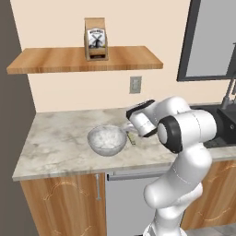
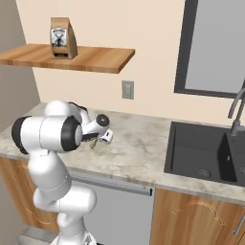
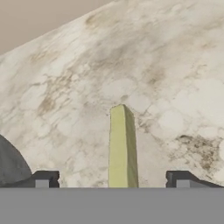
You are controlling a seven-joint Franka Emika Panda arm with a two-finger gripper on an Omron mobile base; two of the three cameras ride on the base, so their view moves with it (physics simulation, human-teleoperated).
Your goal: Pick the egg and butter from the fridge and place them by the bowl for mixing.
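The butter (image 3: 121, 148), a thin olive-yellow stick with flat faces and squared edges, lies on the table (image 1: 55, 138) just beside the bowl (image 1: 107, 139), on the side toward the sink (image 2: 201, 153). In the hand view it runs lengthwise between the two dark fingertips (image 3: 43, 179), which stand spread well apart on either side and do not touch it. The gripper (image 1: 131, 136) hangs low over the stick, its jaws open. The bowl is round, wide and shallow, of translucent grey-white glass with a mottled sheen. The table is pale marbled stone with brown veining, set on wooden cabinets with arched door panels and a grey panel under it. Above the bowl a wooden shelf (image 1: 83, 60) carries a brown paper bag (image 1: 96, 39) with a white label with a dark picture. A grey wall outlet (image 1: 135, 84) sits on the peach wall behind the bowl. Beyond the arm from the bowl lies the black sunken sink with a dark curved tap (image 2: 236, 110), under a dark-framed window (image 2: 210, 48). In the left base view the butter shows just right of the bowl, below the gripper.
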